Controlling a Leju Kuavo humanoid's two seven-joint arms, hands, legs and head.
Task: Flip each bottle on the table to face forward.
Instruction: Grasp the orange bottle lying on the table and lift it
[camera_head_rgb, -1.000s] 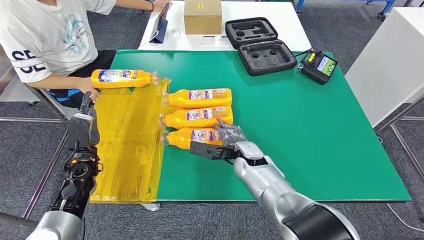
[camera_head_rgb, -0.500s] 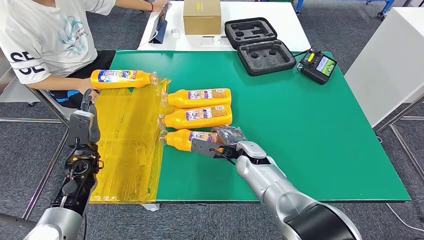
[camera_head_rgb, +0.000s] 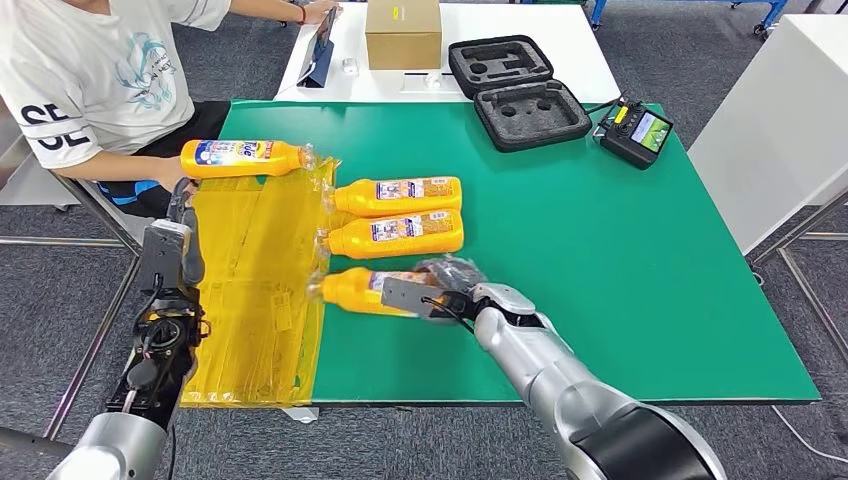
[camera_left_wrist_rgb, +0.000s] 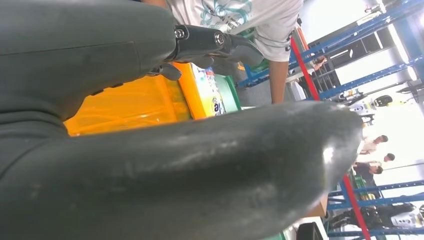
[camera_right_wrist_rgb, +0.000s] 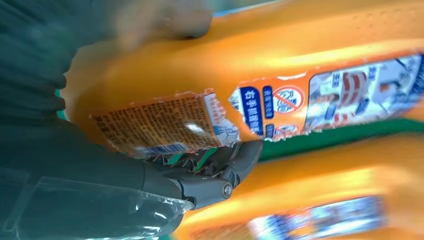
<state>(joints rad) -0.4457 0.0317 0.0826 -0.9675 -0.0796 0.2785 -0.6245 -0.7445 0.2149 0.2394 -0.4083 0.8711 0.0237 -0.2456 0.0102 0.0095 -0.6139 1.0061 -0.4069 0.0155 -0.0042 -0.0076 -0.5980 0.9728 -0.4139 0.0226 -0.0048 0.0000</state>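
Here, glossy orange bottle (camera_head_rgb: 362, 290) in right hand (camera_head_rgb: 450, 285)

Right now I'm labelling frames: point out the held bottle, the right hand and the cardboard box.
held bottle (camera_head_rgb: 352, 289), head view, orange body near the neck.
right hand (camera_head_rgb: 440, 285), head view, middle of the hand.
cardboard box (camera_head_rgb: 404, 45), head view, front face.

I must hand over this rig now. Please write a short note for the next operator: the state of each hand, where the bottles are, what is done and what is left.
Right hand: grips the nearest bottle, which is tilted, its cap end toward the yellow sheet.
Left hand: holds nothing, beside the sheet's left edge.
Two more bottles lie side by side on the green mat.
A fourth bottle lies at the sheet's far edge, by the person.
Done: cannot tell which bottles already face forward.
Left: finish turning the held bottle, then check the others.
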